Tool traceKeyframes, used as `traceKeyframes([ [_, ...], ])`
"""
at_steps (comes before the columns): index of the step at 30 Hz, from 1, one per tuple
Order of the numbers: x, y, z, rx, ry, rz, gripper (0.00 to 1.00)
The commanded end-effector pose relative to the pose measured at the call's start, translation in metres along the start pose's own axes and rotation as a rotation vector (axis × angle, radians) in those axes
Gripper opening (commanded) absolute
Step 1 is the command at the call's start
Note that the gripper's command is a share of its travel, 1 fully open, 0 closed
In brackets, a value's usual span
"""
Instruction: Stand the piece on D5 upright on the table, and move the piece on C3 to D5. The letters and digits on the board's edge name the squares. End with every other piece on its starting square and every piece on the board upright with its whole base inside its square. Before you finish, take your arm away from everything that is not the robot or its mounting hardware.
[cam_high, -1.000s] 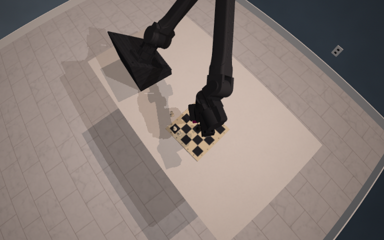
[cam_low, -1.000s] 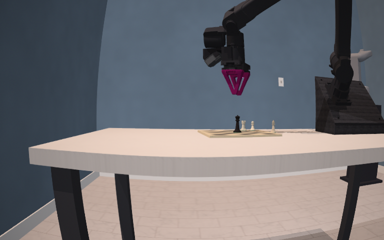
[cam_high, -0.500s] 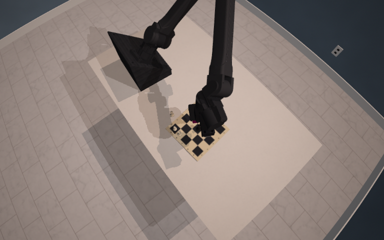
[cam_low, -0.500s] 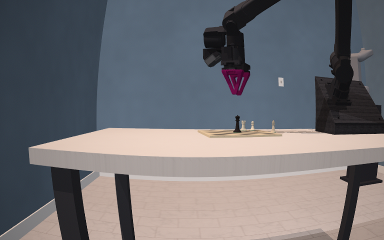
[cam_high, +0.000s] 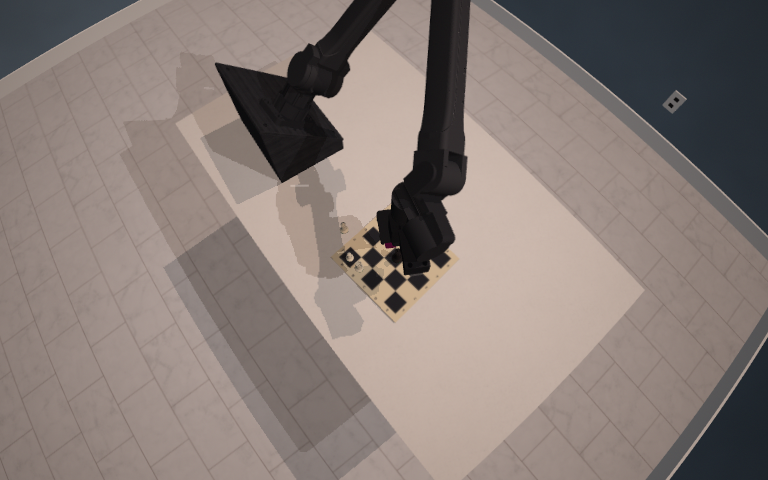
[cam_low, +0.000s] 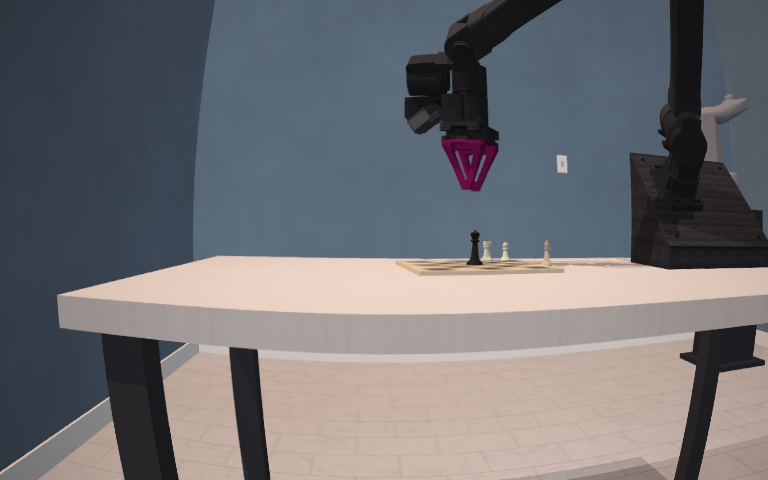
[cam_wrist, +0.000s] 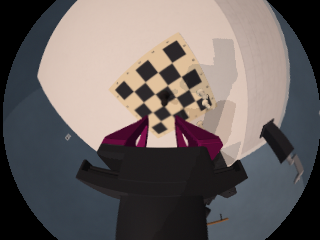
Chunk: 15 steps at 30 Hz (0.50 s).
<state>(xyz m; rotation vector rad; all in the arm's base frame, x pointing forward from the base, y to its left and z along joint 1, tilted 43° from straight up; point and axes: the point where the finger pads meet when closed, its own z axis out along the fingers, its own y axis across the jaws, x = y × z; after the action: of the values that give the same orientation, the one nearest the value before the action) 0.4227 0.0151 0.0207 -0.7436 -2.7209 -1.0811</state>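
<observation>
With jaws of the gripper (cam_high: 389, 245) (cam_low: 471, 189) (cam_wrist: 161, 116) narrowly parted, hovering above a chessboard (cam_high: 394, 302) (cam_low: 421, 271) (cam_wrist: 160, 60) bearing a black king (cam_high: 397, 257) (cam_low: 474, 249) (cam_wrist: 165, 96), pale rook (cam_high: 358, 266) (cam_low: 487, 250) (cam_wrist: 201, 93) and pale pawn (cam_high: 350, 256) (cam_low: 505, 251) (cam_wrist: 205, 102).

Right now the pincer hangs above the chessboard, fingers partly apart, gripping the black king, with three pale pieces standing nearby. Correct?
Not quite: the pincer isn't gripping the black king. The exterior view shows the king standing on the chessboard, below the fingertips. The rest is right.
</observation>
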Motion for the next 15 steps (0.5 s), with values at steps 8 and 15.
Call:
traceKeyframes([
  [8,0.005,-0.003,0.022,0.005,0.02,0.01,0.4],
  [15,0.005,-0.003,0.033,0.005,0.021,0.011,0.4],
])
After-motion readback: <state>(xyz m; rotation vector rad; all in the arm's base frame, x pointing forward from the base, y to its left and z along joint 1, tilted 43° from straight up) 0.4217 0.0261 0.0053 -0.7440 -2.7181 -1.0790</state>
